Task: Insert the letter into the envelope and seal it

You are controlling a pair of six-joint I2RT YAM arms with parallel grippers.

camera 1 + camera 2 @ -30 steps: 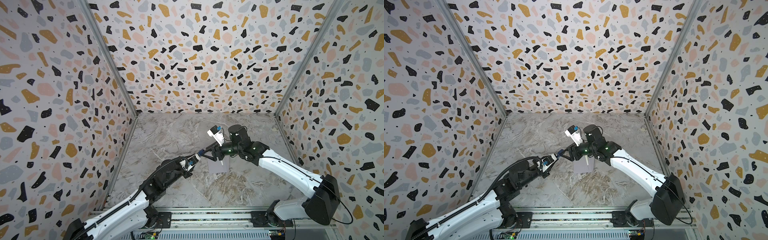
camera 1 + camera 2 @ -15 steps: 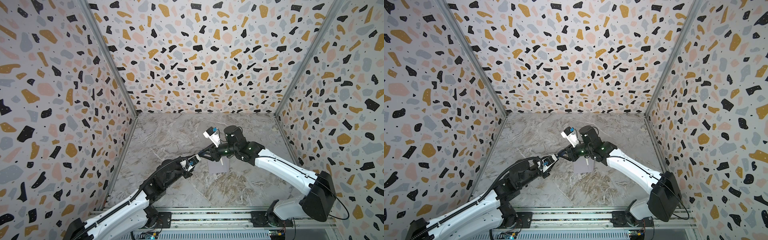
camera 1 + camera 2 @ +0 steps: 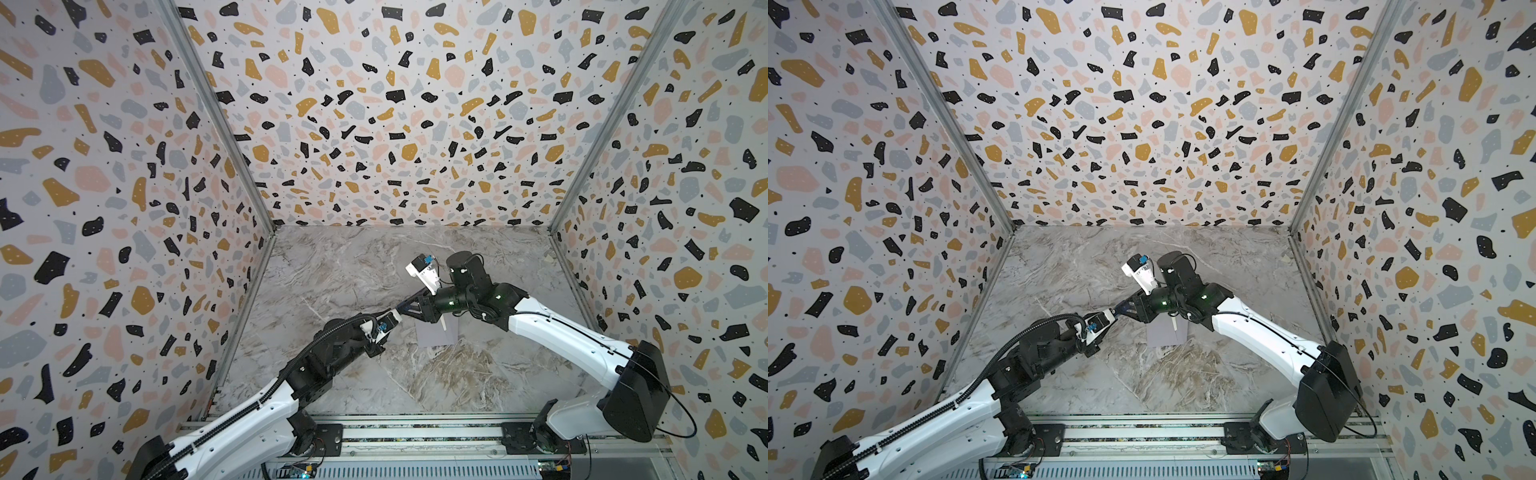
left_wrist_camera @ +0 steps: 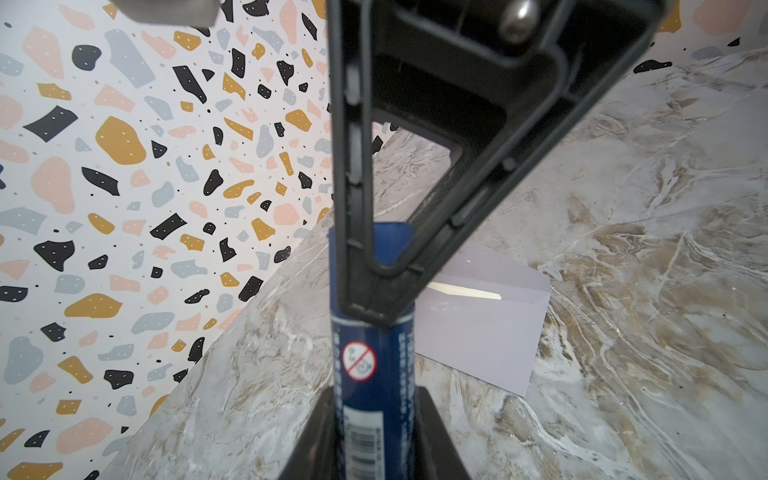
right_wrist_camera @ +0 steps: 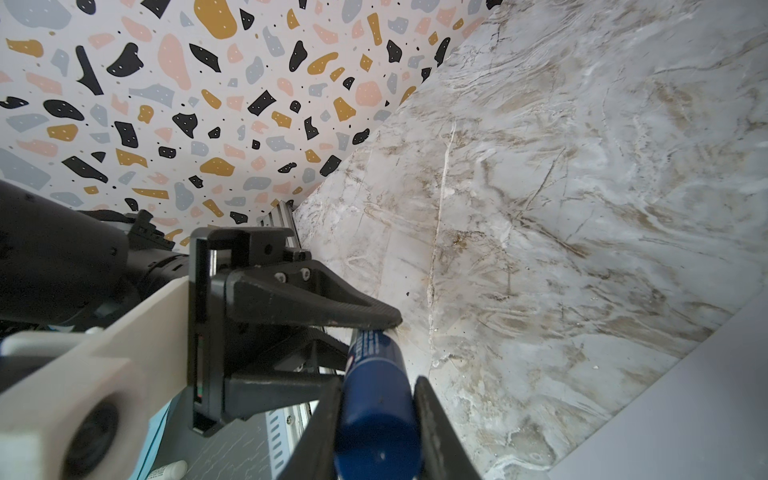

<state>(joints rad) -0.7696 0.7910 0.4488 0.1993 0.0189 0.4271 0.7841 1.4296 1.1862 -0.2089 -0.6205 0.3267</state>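
Both claws are on one blue tube [image 4: 372, 365], probably a glue stick. The left claw [image 4: 374, 422] is clamped round the barcode end. The right claw [image 5: 376, 419] is clamped round the opposite end, with pads tight on both sides. Neither claw has any paper in it.

Key relation: the tube's long axis runs straight from one claw to the other. The claws face each other nose to nose along it, above the counter [image 3: 353, 270]. In both top views that line slants from lower left up to the right. Judged step: uncapping the tube. That calls for a pull along this axis, with the claws drawing apart rather than sideways.

The envelope [image 3: 434, 336] lies flat on the counter just below and beside the right claw, on the right arm's side of the tube. That arm hides part of it. The flap is open and lies flat. The mouth line, and so the long axis, runs roughly near-to-far from the robot base.

What reads as the letter [image 4: 465, 291] shows only as a thin cream strip along the mouth, so it looks already inside. No tan sheet shows anywhere else on the counter, which leaves sealing as the remaining step.

The right arm is nearer the envelope. The left claw has the tube body, though, so the glue end would have to go down and toward the right arm's side to reach the flap.
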